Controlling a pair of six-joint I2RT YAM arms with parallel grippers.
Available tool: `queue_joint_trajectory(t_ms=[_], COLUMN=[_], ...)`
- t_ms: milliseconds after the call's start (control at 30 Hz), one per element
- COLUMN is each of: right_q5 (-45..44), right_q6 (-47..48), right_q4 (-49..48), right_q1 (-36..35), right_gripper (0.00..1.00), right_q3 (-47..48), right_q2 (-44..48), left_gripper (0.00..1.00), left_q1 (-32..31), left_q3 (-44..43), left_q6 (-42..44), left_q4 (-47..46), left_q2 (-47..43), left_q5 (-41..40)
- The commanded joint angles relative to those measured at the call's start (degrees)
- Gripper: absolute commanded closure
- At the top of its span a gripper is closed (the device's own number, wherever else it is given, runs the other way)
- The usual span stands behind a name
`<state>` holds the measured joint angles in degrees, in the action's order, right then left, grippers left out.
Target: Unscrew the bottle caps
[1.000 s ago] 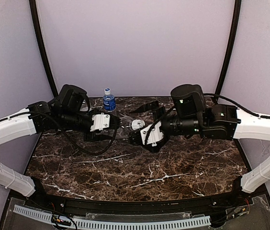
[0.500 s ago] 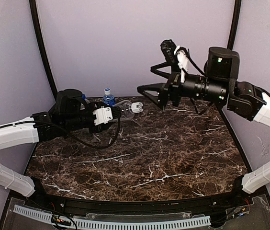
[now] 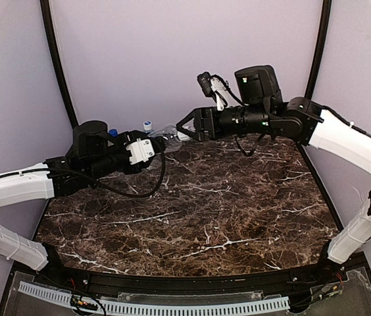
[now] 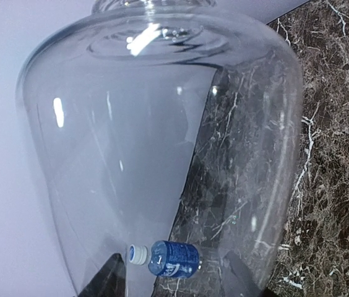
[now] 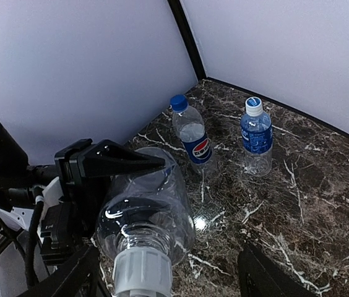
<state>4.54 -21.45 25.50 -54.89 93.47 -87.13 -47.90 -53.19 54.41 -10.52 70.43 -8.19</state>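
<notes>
My left gripper (image 3: pixel 158 140) is shut on the clear unlabelled bottle (image 3: pixel 168 133) and holds it on its side above the back of the table. The bottle (image 4: pixel 162 142) fills the left wrist view. Its white cap (image 5: pixel 142 272) points at my right gripper (image 5: pixel 162 281), which is open, with the cap between its fingers (image 5: pixel 69 278) and close to the left one. The Pepsi bottle (image 5: pixel 194 139) with its dark blue cap (image 5: pixel 178 102) and the water bottle (image 5: pixel 257 137) with its pale cap (image 5: pixel 254 105) stand upright by the back wall.
The dark marble table (image 3: pixel 198 210) ends at the lilac back wall (image 3: pixel 185 59), just behind the two standing bottles. The left arm's black fingers (image 5: pixel 116 162) and cables (image 5: pixel 35 235) lie close behind the held bottle.
My left gripper has lifted the clear bottle off the table toward the back. My right arm swung up and away, then came back to the cap, its jaws narrowing.
</notes>
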Motion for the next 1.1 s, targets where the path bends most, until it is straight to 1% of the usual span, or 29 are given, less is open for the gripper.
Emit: queue_joint_trajectory(t_ms=[0,100,333,400,500,533,667,733,833,867,900,967,1000,1067], right_q5=[2.1,2.4,4.0,3.9,3.7,3.9,4.8,4.9,5.9,6.3,6.7,6.9,6.8,6.3], right_q6=[-0.3,0.0,0.5,0.9,1.4,1.6,1.7,1.7,1.8,1.9,2.0,1.9,1.9,1.8], right_q4=[2.0,2.7,4.6,4.8,4.8,4.9,5.2,5.4,5.8,6.1,6.4,7.1,7.3,7.5], right_q1=[-0.5,-0.6,-0.7,-0.7,-0.7,-0.7,-0.7,-0.7,-0.7,-0.7,-0.7,-0.7,-0.7,-0.7], right_gripper=[0.3,0.35,0.39,0.44,0.61,0.63,0.62,0.64,0.72,0.74,0.73,0.6,0.55,0.54], right_q3=[2.6,2.5,3.2,3.5,3.8,3.9,4.4,4.5,4.7,4.8,5.1,5.5,5.6,5.5], right_q2=[0.1,-0.2,-1.7,-2.0,-2.1,-2.2,-2.6,-2.7,-3.1,-3.3,-3.5,-3.8,-3.8,-3.8], left_gripper=[0.79,0.79,0.79,0.79,0.79,0.79,0.79,0.79,0.79,0.79,0.79,0.79,0.79,0.79], left_q1=[-0.3,-0.3,-0.4,-0.3,-0.3,-0.3,-0.4,-0.4,-0.3,-0.3,-0.3,-0.4,-0.4,-0.4], left_q3=[0.5,0.3,-0.6,-0.8,-0.9,-0.9,-1.1,-1.2,-1.3,-1.3,-1.3,-1.3,-1.3,-1.2], left_q6=[0.6,1.0,1.7,1.8,1.8,1.8,1.9,2.0,2.1,2.2,2.2,2.2,2.2,2.3], left_q4=[-2.0,-2.3,-2.6,-2.7,-2.5,-2.5,-2.6,-2.7,-2.8,-2.9,-3.0,-3.2,-3.2,-3.2], left_q2=[-1.5,-1.2,0.0,0.1,0.3,0.2,0.3,0.4,0.4,0.5,0.4,0.4,0.4,0.4], left_q5=[-1.1,-1.0,-1.2,-1.2,-1.2,-1.2,-1.4,-1.4,-1.2,-1.2,-1.3,-1.5,-1.4,-1.4])
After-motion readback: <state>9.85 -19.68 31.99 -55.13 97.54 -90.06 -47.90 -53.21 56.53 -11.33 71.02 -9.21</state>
